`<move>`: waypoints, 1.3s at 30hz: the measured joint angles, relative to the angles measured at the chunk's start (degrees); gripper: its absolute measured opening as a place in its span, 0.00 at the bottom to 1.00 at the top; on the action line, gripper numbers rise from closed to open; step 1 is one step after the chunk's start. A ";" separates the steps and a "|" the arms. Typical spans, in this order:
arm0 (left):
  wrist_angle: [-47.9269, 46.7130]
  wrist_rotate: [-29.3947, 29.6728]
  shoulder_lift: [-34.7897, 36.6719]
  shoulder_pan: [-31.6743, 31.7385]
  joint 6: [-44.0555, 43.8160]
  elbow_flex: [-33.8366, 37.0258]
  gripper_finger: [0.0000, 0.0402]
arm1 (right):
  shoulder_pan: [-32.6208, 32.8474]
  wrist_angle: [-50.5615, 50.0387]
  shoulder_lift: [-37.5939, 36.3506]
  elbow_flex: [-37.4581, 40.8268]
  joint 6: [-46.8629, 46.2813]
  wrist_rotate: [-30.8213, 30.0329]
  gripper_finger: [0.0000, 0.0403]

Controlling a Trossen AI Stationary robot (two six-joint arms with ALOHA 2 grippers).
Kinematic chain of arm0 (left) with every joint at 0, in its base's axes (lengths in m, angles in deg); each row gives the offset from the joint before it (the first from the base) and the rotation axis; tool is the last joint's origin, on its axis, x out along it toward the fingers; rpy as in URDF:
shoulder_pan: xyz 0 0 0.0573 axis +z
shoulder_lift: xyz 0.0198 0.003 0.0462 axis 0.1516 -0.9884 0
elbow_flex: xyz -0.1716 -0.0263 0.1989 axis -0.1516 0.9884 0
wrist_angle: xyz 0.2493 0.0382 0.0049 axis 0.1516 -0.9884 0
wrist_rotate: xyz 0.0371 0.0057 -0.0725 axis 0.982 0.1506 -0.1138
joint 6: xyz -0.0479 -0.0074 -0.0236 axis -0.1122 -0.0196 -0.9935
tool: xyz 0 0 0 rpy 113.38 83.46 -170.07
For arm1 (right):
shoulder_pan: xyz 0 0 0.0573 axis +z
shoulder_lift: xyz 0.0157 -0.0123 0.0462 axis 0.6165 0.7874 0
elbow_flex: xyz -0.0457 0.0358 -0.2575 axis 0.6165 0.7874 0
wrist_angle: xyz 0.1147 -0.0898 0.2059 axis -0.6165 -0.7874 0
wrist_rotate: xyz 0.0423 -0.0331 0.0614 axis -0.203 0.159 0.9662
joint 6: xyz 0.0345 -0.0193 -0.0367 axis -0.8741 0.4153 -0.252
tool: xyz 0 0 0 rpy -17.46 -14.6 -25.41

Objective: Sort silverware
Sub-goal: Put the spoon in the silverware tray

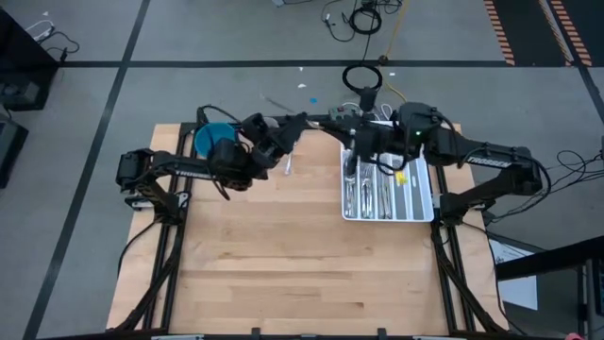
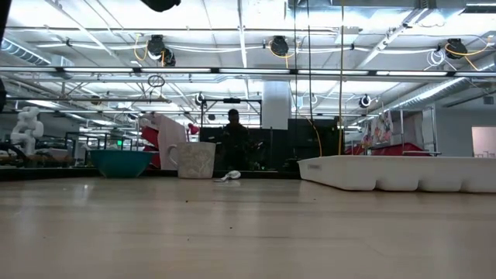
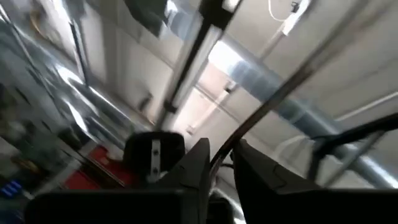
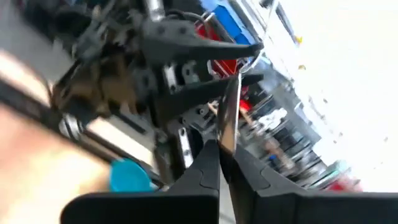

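Note:
Both grippers meet high above the table's far edge, between the blue bowl [image 1: 209,138] and the white tray [image 1: 387,194]. My left gripper [image 1: 300,121] and my right gripper [image 1: 326,119] are both at one slim piece of silverware [image 4: 227,118]. The right wrist view shows the piece running from my right gripper [image 4: 224,163] to my left gripper [image 4: 254,62]. Several pieces lie in the tray's compartments [image 1: 368,194]. Another piece lies flat on the table [image 1: 286,165]. Part of one gripper appears at the top edge of the low view. My left gripper is letting go of one end of the piece [image 4: 247,61] between its two fingers [image 4: 205,42], coming from the table's left side. The piece is lifted clear of the table. In the left wrist view a long stretch of the piece runs from between the fingers to the upper right. My right gripper pinches the other end of the piece [image 4: 225,140] between its two fingers [image 4: 208,171], coming from the table's right side. The piece runs on along the fingers' line toward the left gripper, clear of the table.
The blue bowl [image 2: 120,163] stands at the table's far left, the white tray [image 2: 395,172] at its right side. A small shiny thing [image 2: 229,177] lies near the far edge. A person [image 2: 232,143] stands in the room beyond. Bare wood [image 1: 283,255] fills the near half.

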 joint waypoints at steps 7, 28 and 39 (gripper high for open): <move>-3.08 -10.92 -0.06 1.30 -17.19 0.08 0.26 | 0.01 -6.64 -3.70 0.08 20.76 -0.77 0.00; -26.42 -28.26 -0.03 1.02 -11.40 0.19 0.27 | -1.09 -22.82 -9.37 -0.15 36.43 -20.51 0.00; -24.22 -49.46 0.05 0.67 -18.72 0.14 0.27 | -2.25 -54.97 -13.29 -0.14 46.81 -43.31 0.00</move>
